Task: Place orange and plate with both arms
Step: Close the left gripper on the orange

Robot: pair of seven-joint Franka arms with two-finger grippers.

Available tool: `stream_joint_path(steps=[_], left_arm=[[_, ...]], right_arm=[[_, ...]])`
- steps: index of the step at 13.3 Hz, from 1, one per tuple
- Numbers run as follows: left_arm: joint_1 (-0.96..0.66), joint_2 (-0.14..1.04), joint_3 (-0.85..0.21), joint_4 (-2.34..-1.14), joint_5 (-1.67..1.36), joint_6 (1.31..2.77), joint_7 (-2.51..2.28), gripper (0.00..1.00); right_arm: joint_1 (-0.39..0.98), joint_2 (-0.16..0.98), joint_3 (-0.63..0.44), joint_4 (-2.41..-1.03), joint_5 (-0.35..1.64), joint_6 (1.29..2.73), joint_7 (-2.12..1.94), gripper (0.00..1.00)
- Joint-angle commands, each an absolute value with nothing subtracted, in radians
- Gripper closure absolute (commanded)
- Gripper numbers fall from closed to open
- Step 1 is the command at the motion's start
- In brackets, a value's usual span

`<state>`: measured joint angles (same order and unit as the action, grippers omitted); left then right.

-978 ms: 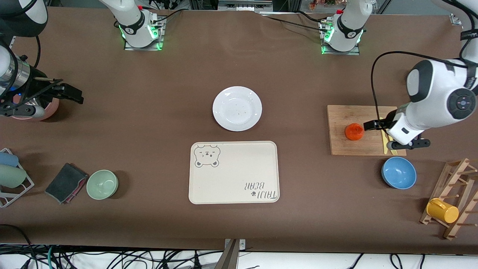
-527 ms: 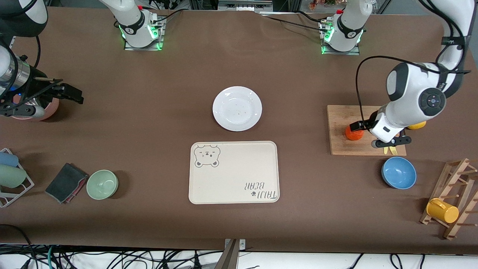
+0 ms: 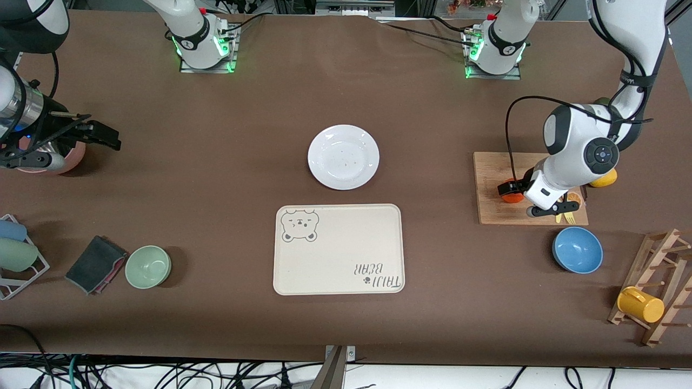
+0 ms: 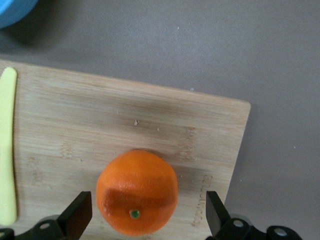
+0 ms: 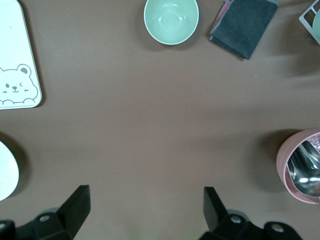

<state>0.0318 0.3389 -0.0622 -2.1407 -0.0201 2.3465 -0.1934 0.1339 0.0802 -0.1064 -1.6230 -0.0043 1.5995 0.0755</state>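
Legible text: one item only. Cream tray [image 3: 338, 249], table centre: printed "TAIJI BEAR", w/ small paw mark, at the corner nearest front cam toward left arm's end; reads upside down in front view. Bear-face graphic at diagonal corner, no lettering. Cutting board [image 4: 150, 125]: faint engraved mark, unreadable.

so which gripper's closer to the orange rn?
Left. The left gripper is open right over the orange on the cutting board, a finger on each side. The right gripper waits, open, at the right arm's end of the table.
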Motion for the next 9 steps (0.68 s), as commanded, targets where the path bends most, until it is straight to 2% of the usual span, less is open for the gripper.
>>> stream_joint_path(steps=[1,4,5,7,8,9], left_arm=[[0.040,0.356,-0.066,-2.151,-0.020,2.387,-0.193,0.00],[0.040,0.368,-0.064,-2.154,-0.020,2.388,-0.193,0.00],[0.043,0.374,-0.066,-2.155,-0.020,2.390,-0.192,0.11],[0.049,0.377,-0.066,-2.155,-0.020,2.393,-0.189,0.62],[0.051,0.382,-0.066,-2.155,-0.020,2.393,-0.187,0.80],[0.055,0.383,-0.066,-2.155,-0.020,2.391,-0.187,0.94]], right_arm=[[0.132,0.066,-0.106,-1.634,0.009,1.595,0.077,0.00],[0.132,0.066,-0.104,-1.634,0.011,1.595,0.077,0.00],[0.132,0.066,-0.106,-1.634,0.011,1.595,0.077,0.00],[0.132,0.067,-0.104,-1.634,0.011,1.595,0.077,0.00],[0.132,0.066,-0.106,-1.635,0.011,1.595,0.077,0.00],[0.132,0.067,-0.106,-1.635,0.011,1.594,0.077,0.00]])
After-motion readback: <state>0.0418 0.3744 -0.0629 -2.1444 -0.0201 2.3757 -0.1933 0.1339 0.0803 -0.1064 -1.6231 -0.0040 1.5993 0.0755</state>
